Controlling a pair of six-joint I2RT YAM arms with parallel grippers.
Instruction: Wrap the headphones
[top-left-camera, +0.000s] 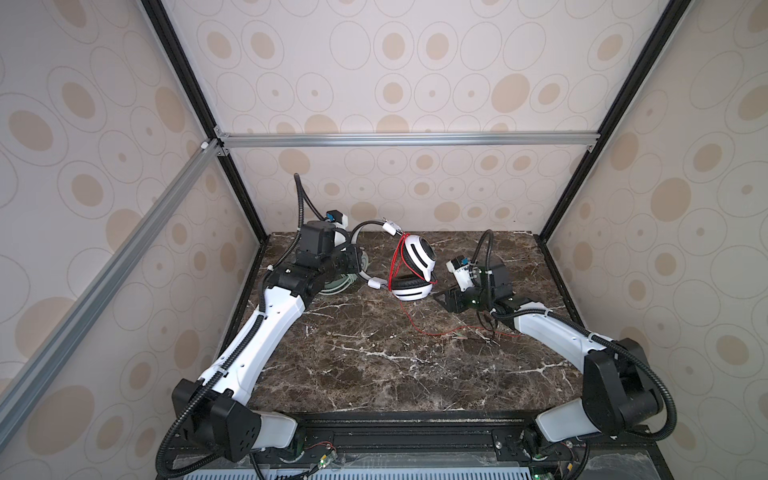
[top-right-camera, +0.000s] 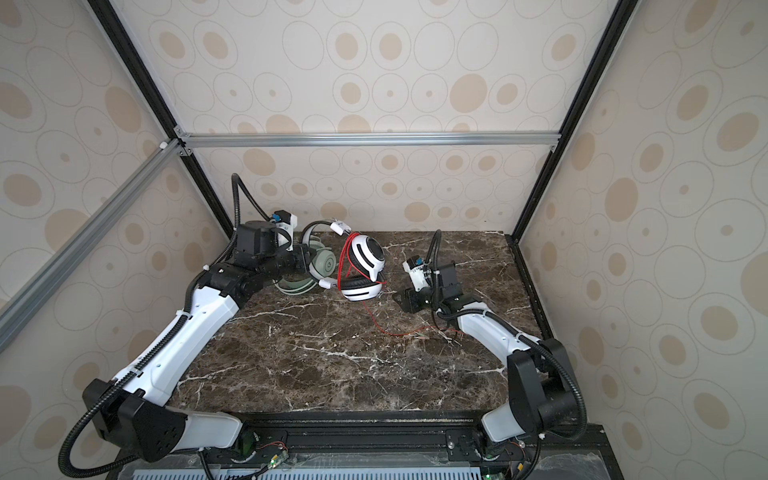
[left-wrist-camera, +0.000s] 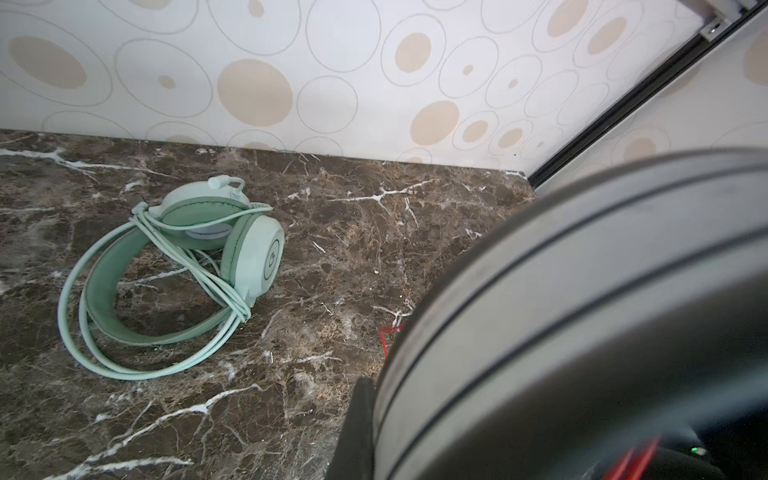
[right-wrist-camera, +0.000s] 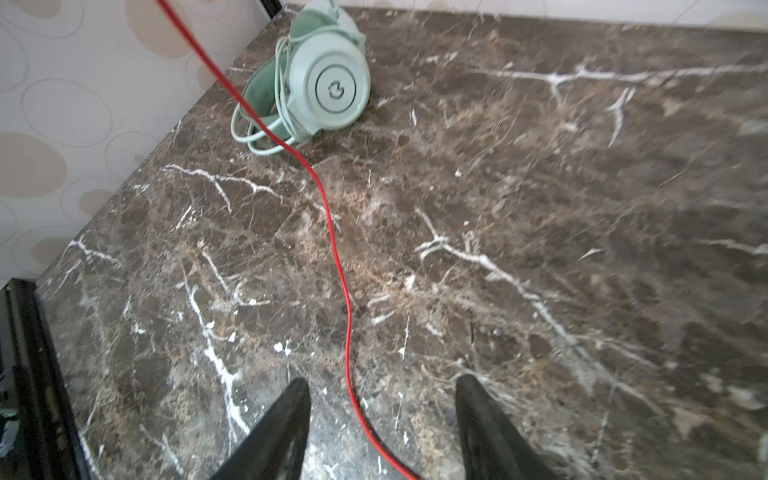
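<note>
The white-and-black headset is gripped by its headband in the tightly closed left gripper, toward the back of the marble table. Its red cable is looped over the earcups and trails across the table (running free between the spread jaws of the right gripper). The mint-green headset is seen lying back left, cable wound round it.

The dark brown, white-veined marble worktop carries a mint-green over-ear plastic headset lying on its side, its pale green cable looped around it. Just beside it a white-and-black headset is held by its headband in the left gripper, above the stone. Beyond that, a thin red cable trails across the surface.
</note>
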